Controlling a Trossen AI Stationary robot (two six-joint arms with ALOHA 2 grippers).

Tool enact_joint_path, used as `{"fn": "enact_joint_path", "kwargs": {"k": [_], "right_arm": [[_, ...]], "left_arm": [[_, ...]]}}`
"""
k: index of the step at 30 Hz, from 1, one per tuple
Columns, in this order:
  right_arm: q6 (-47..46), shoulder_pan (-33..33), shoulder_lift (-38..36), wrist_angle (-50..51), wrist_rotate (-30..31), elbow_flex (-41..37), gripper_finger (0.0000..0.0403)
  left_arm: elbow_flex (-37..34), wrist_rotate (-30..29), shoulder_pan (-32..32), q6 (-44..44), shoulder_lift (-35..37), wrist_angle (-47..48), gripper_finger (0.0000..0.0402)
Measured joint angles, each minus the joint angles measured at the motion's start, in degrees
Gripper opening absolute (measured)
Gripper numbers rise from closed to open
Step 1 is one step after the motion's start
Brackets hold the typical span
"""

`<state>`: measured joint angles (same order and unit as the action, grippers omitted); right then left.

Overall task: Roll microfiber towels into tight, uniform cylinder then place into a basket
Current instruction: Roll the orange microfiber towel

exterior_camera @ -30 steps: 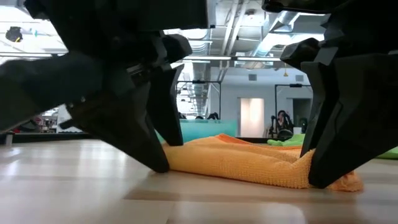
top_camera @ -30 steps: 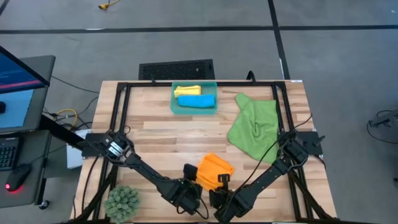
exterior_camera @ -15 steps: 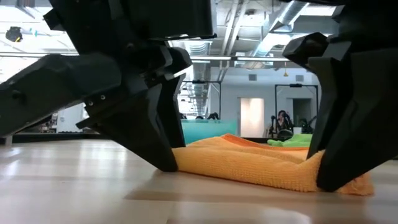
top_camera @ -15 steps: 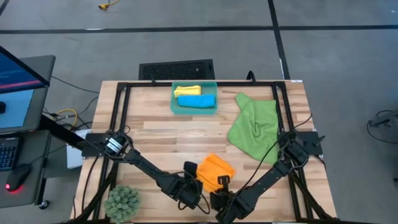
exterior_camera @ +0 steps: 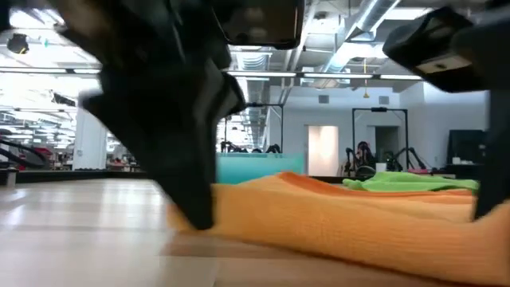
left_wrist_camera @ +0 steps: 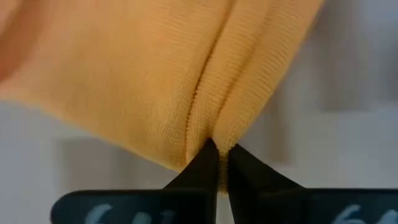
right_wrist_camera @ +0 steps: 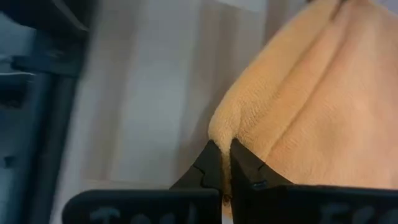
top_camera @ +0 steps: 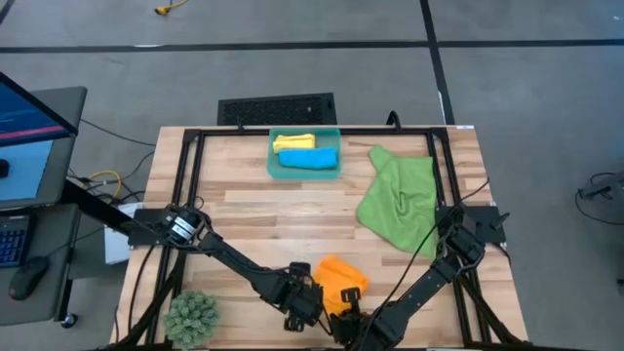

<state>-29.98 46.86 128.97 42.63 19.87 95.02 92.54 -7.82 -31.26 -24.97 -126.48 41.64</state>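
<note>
Jaws of left gripper (left_wrist_camera: 219, 163) and right gripper (right_wrist_camera: 221, 163) each pinch an edge of the orange towel (top_camera: 339, 280) on the worktop (top_camera: 292, 210).

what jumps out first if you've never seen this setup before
Both grippers pinch the orange towel at the table's near edge: the left gripper and the right gripper are each shut on a fold of it. A green towel lies crumpled on the right side, and the basket at the far edge holds rolled yellow and blue towels.
</note>
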Motion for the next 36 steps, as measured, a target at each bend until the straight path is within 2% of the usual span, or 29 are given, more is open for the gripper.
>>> {"fn": "enact_joint_path", "kwargs": {"k": [6, 9, 13, 18, 25, 29, 36], "right_arm": [[-1.2, 1.74, 0.07, -2.48, 0.02, 2.08, 0.0023], [-1.5, 2.83, 0.06, -3.44, 0.11, 2.49, 0.0019], [-1.68, 3.61, 0.0, -5.02, 0.62, 2.73, 0.0018], [-1.9, 3.59, -0.04, -9.5, 1.11, 2.76, 0.0025], [-2.35, 2.55, -0.07, -9.83, 1.9, 2.76, 0.0017], [-5.02, 1.96, -0.13, -8.99, 1.53, 2.76, 0.002], [-6.82, 1.62, -0.2, -7.14, 0.99, 2.63, 0.0017]], "left_arm": [[5.59, 16.24, 0.55, -5.81, -0.61, 3.04, 0.0006], [7.61, 20.65, 1.34, -9.87, -0.59, 3.17, 0.0004], [8.4, 23.93, 3.55, -17.43, -0.57, 4.54, 0.0005], [8.4, 25.09, 7.45, -24.01, -0.5, 5.39, 0.0007], [8.11, 26.88, 12.25, -26.55, -0.36, 5.04, 0.0008], [4.81, 30.18, 13.48, -28.37, -0.22, 1.85, 0.0008], [-1.17, 32.09, 14.21, -30.44, 0.11, -4.57, 0.0009]]}}
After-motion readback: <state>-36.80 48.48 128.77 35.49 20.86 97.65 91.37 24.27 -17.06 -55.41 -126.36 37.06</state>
